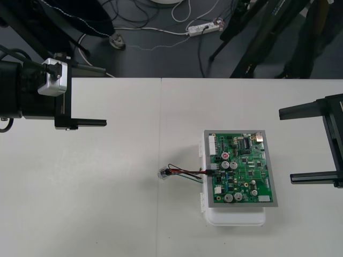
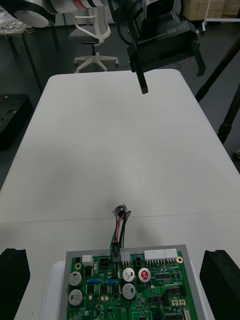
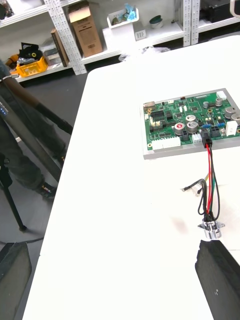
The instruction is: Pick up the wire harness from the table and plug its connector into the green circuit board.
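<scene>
Seemingly the wire harness [image 1: 185, 172] has its plug [image 3: 206, 142] in the green circuit board [image 1: 241, 168], with its socket [image 1: 162, 174] on the surface [image 1: 107, 187]. The left gripper [image 1: 88, 96] and right gripper [image 1: 301, 143] wait released at their sides. Snagging the loose wires could unseat the plug.

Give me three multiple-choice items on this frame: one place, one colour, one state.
1. Where is the socket?
A. on the table, left of the board
B. on top of the board
C. on the floor

2. What colour is the board?
A. blue
B. green
C. red

3. How is the plug?
A. seated in the board's left edge
B. loose on the table
C. hanging off the table edge

Answers:
1 A: the socket rests on the table, with the wires running from it to the board.
2 B: the board's face is green.
3 A: the plug sits in a board connector, while the left claw and right claw stand open at their sides.
</scene>
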Tool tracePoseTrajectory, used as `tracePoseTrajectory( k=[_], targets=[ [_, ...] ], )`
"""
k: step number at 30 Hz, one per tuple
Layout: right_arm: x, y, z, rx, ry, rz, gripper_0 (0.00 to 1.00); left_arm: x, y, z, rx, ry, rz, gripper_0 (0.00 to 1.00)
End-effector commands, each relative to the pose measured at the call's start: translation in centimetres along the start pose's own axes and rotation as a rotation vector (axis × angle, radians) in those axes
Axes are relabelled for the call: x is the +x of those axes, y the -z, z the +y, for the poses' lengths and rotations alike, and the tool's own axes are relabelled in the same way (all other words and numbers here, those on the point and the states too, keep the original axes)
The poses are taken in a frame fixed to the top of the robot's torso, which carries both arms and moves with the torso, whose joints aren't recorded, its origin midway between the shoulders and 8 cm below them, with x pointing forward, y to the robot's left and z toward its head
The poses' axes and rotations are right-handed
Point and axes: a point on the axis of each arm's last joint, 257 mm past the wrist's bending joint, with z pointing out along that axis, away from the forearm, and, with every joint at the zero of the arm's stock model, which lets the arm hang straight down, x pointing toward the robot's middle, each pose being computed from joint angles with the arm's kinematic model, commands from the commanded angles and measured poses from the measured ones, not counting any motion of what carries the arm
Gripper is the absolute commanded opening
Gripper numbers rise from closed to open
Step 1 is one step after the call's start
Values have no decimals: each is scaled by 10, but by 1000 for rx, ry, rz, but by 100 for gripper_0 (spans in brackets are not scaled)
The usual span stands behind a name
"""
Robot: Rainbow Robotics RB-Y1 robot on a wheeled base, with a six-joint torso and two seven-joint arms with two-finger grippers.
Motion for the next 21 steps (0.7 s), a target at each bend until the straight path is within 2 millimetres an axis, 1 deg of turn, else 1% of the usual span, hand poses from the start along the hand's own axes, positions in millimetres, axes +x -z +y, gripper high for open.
tracePoseTrajectory(
  k=[1, 21],
  targets=[
    [-2, 2, -3, 25, -13, -4, 100, -24, 4, 25, -66, -104, -26, 96],
    [-2, 2, -3, 25, -13, -4, 100, -24, 4, 25, -66, -104, -26, 97]
  ],
)
